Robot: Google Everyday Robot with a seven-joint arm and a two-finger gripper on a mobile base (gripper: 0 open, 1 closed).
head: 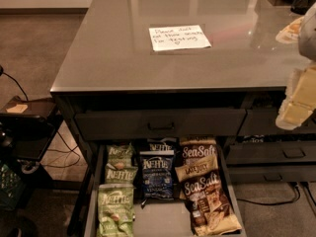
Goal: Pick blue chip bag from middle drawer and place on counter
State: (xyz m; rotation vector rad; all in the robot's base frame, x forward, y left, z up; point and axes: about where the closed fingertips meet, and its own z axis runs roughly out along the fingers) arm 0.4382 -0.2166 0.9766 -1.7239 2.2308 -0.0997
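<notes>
High front view down onto counter (148,68), drawer (91,201); hand (296,107) at right.

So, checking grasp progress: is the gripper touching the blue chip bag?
Apart. The camera view shows the gripper at the right edge, far from the blue chip bag lying in the middle drawer.

"Kettle" on blue chip bag (157,176)

Office pantry: snack drawer (163,222), counter (123,58); tool (298,102) right
</notes>
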